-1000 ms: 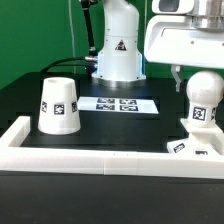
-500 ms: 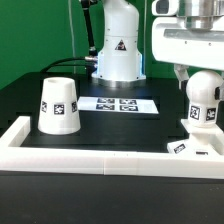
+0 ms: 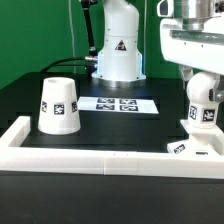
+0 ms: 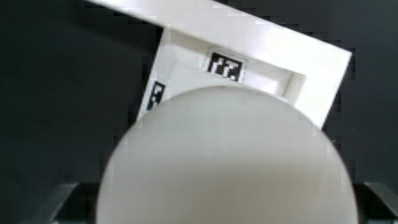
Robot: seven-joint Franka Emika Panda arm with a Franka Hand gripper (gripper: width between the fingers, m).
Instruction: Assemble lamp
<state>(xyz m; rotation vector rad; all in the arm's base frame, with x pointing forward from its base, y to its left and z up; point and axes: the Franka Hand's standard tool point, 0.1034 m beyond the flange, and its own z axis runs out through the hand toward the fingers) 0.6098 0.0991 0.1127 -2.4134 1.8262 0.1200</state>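
The round white bulb (image 3: 206, 105) stands upright on the flat base (image 3: 196, 150) at the exterior view's right, tags on both. My gripper (image 3: 207, 80) hangs right over the bulb's top, its fingers down either side of it. In the wrist view the bulb (image 4: 214, 160) fills most of the picture, with the tagged base (image 4: 249, 60) beyond it. A dark finger (image 4: 68, 205) shows at each edge against the bulb, so my gripper (image 4: 217, 205) is closed on it. The cone shade (image 3: 57, 105) stands alone at the exterior view's left.
The marker board (image 3: 118, 103) lies flat mid-table in front of the robot pedestal (image 3: 118, 50). White border rails (image 3: 90, 160) run along the front and the left side. The base sits close to the front rail.
My gripper has stayed at the same spot and height over the bulb's top. Its fingers stay equally wide. The shade has not moved.
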